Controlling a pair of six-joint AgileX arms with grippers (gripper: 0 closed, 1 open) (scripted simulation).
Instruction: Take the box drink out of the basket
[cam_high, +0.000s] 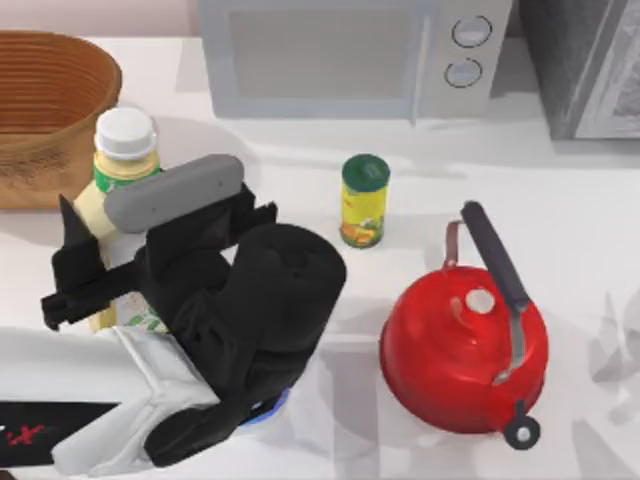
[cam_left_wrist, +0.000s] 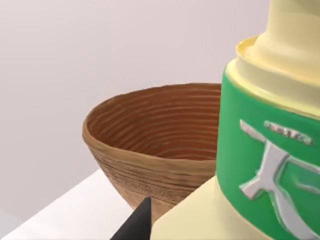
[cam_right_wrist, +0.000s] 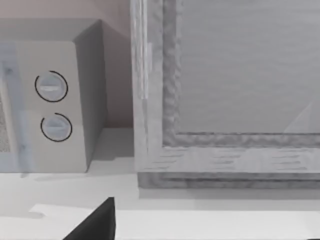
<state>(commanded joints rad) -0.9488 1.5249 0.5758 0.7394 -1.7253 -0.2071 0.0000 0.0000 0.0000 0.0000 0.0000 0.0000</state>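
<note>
The box drink (cam_high: 122, 160), pale yellow with a white round cap and a green band, stands upright just right of the brown wicker basket (cam_high: 45, 100) at the table's back left, outside its rim. My left gripper (cam_high: 85, 268) is shut on the drink's lower body, black fingers on either side. In the left wrist view the box drink (cam_left_wrist: 270, 165) looms close, with the basket (cam_left_wrist: 150, 150) behind it and one black fingertip (cam_left_wrist: 135, 227) at the bottom. My right gripper (cam_right_wrist: 95, 227) is parked, facing the microwave and a grey cabinet.
A microwave (cam_high: 340, 55) stands at the back centre, a grey cabinet (cam_high: 590, 60) at the back right. A green-lidded yellow can (cam_high: 364, 200) stands mid-table and a red kettle (cam_high: 465, 335) sits right of my left arm. Something blue (cam_high: 265, 412) peeks from under the arm.
</note>
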